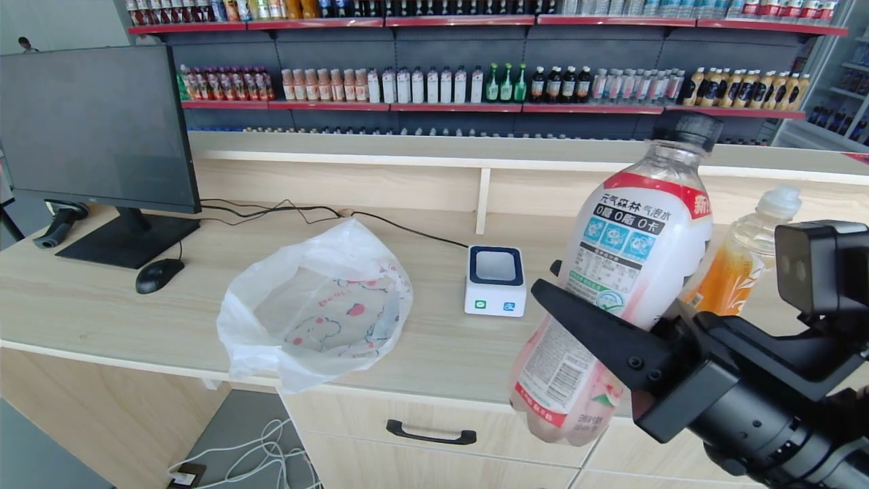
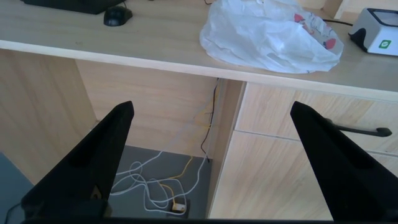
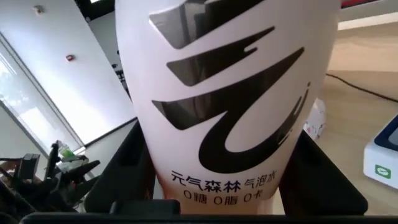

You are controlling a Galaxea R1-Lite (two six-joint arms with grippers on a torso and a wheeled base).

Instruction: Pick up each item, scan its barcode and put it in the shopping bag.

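The right pincer [image 3: 221, 168] grasps a tilted pink bottle [image 1: 624, 272] in the air beside the scanner [image 1: 495, 280]; the left pincer [image 2: 211, 112] gapes released below the tabletop [image 1: 441, 346], near the bag [image 1: 319, 305].

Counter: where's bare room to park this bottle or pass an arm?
Bare wood lies between the mouse and the shopping bag, and in front of the scanner to the edge of the counter. The bag-to-scanner gap is narrow. The right end is crowded by the orange bottle and the held bottle.
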